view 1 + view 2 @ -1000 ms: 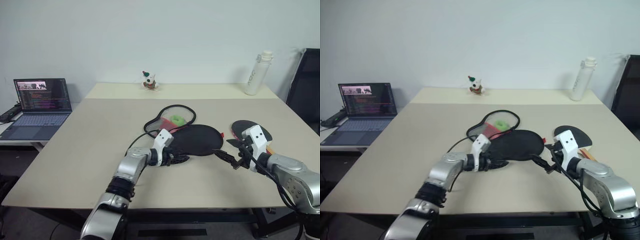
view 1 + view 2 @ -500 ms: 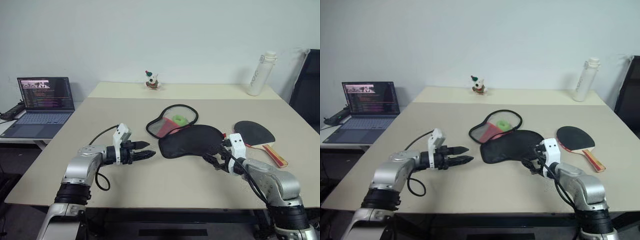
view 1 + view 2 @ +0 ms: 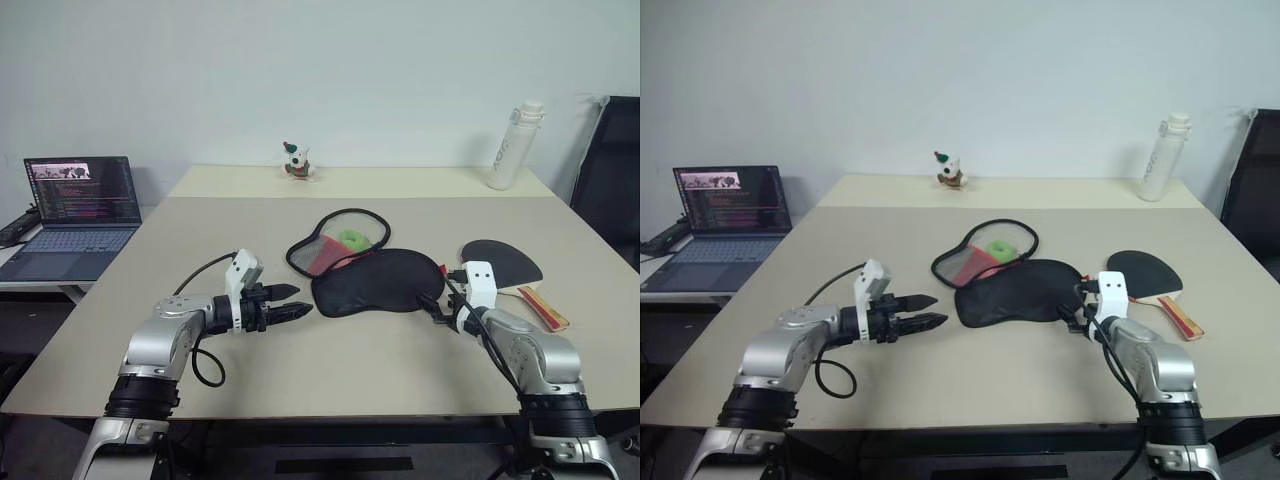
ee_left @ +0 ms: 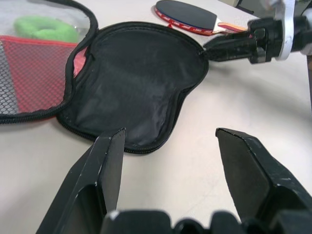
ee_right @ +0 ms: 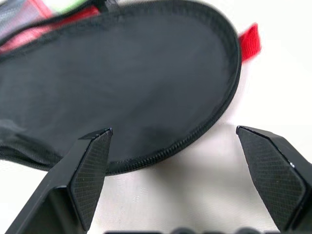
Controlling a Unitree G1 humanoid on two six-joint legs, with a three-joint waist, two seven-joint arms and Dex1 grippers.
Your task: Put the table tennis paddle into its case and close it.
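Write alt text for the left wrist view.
The left claw hangs open over the beige table, aimed at the unzipped case lying flat. Beyond the case, the right claw nears its far edge, and the table tennis paddle lies behind.

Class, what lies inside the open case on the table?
A lime-green ring lies on the red mesh of the open case. Whatever is under the black flap is covered.

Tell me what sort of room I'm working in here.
Probably an office or lab: a large plain table against a bare white wall, an open laptop showing code on a side desk, a black office chair, and a white water bottle at the table's far edge.
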